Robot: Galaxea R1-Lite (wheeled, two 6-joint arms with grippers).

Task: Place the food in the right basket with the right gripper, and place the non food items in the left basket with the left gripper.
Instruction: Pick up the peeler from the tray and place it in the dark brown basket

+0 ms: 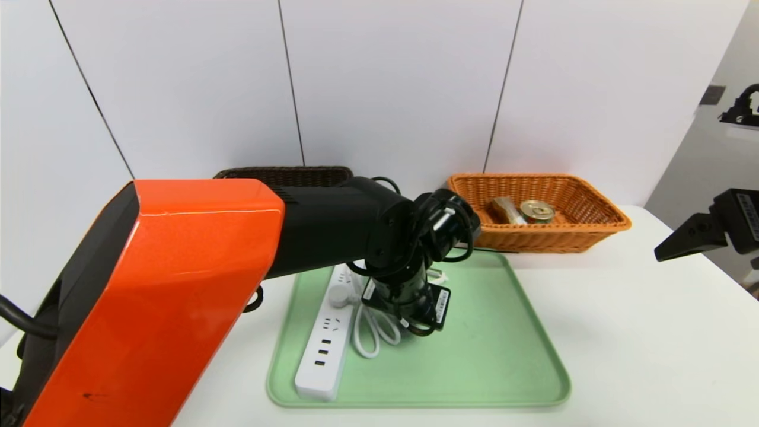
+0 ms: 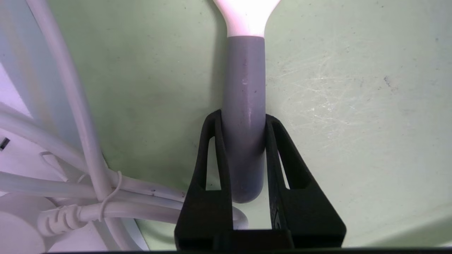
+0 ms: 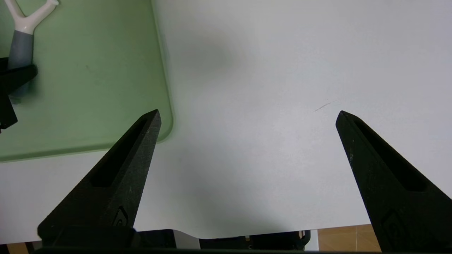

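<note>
Grey handle (image 2: 244, 88) btwn L gripper (image 2: 243, 116) fingers, touching both

The robot's left arm (image 1: 332, 228) had a big, shiny orange-red cover (image 1: 195, 237) with a small dark mark near its bottom. The rest was black, with round joints and loopy black cables (image 1: 26, 323). White stickers (image 1: 442, 305) with little stripes sat near the left wrist. The right hand (image 3: 248, 112) had long, black, pointy fingers with hollow slots.
</note>
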